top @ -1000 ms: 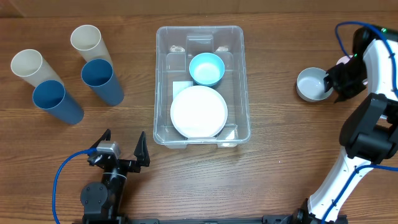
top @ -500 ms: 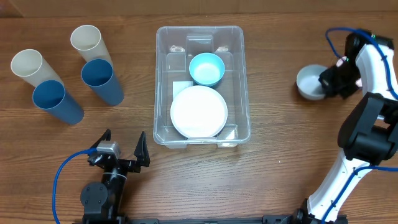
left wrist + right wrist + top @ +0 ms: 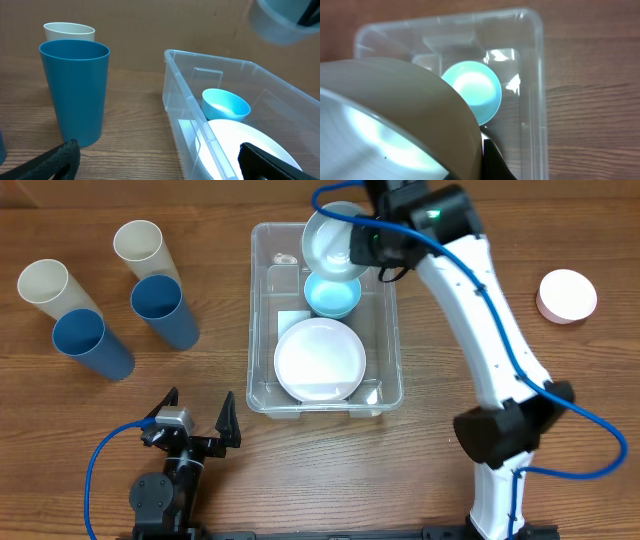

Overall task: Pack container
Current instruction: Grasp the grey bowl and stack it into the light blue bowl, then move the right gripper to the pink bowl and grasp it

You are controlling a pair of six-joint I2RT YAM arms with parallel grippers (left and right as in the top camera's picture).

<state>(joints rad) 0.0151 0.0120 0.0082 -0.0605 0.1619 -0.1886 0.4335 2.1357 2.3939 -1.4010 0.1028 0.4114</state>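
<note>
The clear container (image 3: 262, 310) stands mid-table. It holds a light blue bowl (image 3: 333, 293) at the back and a white plate (image 3: 319, 360) at the front. My right gripper (image 3: 362, 248) is shut on a grey bowl (image 3: 331, 241) and holds it tilted above the container's back end, over the blue bowl. In the right wrist view the grey bowl (image 3: 385, 120) fills the left, with the blue bowl (image 3: 475, 92) and the container (image 3: 532, 75) below. My left gripper (image 3: 197, 420) is open and empty near the front edge, left of the container (image 3: 182, 107).
Two cream cups (image 3: 137, 242) (image 3: 43, 280) and two blue cups (image 3: 160, 302) (image 3: 85, 340) stand at the left. A small pink-rimmed white bowl (image 3: 566, 294) sits at the far right. A blue cup (image 3: 75, 90) stands close ahead in the left wrist view.
My right gripper has lifted the grey bowl from the table's right side and carried it left to above the container's back end. The pink-rimmed bowl is now uncovered. The left arm has not moved.
</note>
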